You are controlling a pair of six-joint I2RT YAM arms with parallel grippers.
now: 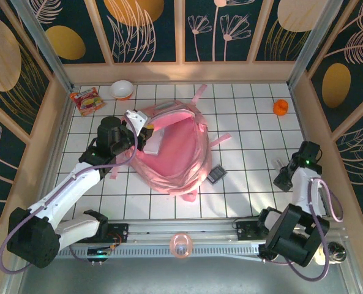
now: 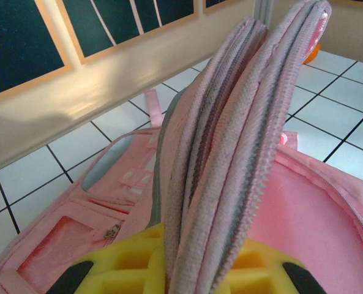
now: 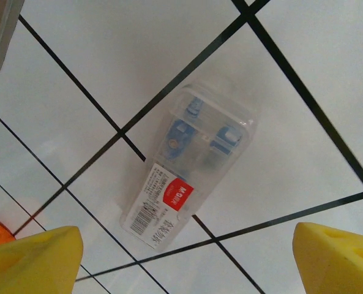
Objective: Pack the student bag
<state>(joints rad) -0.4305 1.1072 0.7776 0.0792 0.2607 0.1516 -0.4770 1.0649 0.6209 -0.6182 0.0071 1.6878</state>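
step: fetch next item. left gripper (image 2: 182, 275) clamped on the student bag (image 1: 175, 153) rim, lifting it open at table centre. right gripper (image 3: 187, 257), jaws apart, hovers over clear stationery packet (image 3: 190, 165) at the bag's 3 o'clock. next: descend, close across packet.

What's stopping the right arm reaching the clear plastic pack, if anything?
Nothing that I can see, so probably yes. The right gripper hangs over the clear plastic pack, jaws wide open, spread wider than the pack. It lies flat on bare tile, nothing on or against it.
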